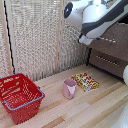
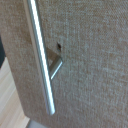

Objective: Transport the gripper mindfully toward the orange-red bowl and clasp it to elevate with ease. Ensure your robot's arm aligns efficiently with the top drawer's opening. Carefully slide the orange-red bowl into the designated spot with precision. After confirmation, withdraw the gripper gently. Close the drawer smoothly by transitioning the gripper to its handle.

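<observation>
Last step judged in hand: closing the top drawer (image 1: pixel 111 44) at the right edge of the exterior view. The handle (image 2: pixel 40 55), a slim brushed-silver bar on an angled metal post, fills the wrist view against a matte brown, grainy drawer front. The gripper itself is visible in the exterior view, below the white arm (image 1: pixel 95 17) at upper right, but spread or pressed together cannot be told. The orange-red bowl is not seen anywhere; presumably inside the drawer, unconfirmed. For a good close, a square push on the bar's middle is advised, slow and straight, no sideways drag. On the pale wood table (image 1: pixel 90 107): a red wire basket (image 1: pixel 20 97) lower left, a glossy pink cup (image 1: pixel 69 88) at centre, a flat printed box (image 1: pixel 85 81) just beside it.
</observation>
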{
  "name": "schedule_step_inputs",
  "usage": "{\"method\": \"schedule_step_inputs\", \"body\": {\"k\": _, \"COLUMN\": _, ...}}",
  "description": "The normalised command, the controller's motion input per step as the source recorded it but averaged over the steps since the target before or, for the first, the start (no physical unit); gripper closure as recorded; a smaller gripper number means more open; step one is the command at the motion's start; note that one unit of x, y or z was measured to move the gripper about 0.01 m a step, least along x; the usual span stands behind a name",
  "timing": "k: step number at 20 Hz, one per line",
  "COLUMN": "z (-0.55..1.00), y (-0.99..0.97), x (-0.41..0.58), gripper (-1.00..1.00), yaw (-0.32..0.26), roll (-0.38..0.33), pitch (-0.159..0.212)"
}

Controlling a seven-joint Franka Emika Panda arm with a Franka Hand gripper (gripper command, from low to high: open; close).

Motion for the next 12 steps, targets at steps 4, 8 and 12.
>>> {"method": "schedule_step_inputs", "body": {"k": 4, "z": -0.25, "y": -0.04, "x": 0.000, "gripper": -1.00, "yaw": 0.223, "roll": -0.311, "pitch": 0.101}}
{"method": "schedule_step_inputs", "body": {"k": 8, "z": -0.11, "y": -0.21, "x": 0.066, "gripper": -1.00, "yaw": 0.193, "roll": -0.186, "pitch": 0.029}}
{"method": "schedule_step_inputs", "body": {"k": 12, "z": 0.11, "y": -0.56, "x": 0.032, "gripper": -1.00, "yaw": 0.150, "roll": 0.000, "pitch": -0.065}}
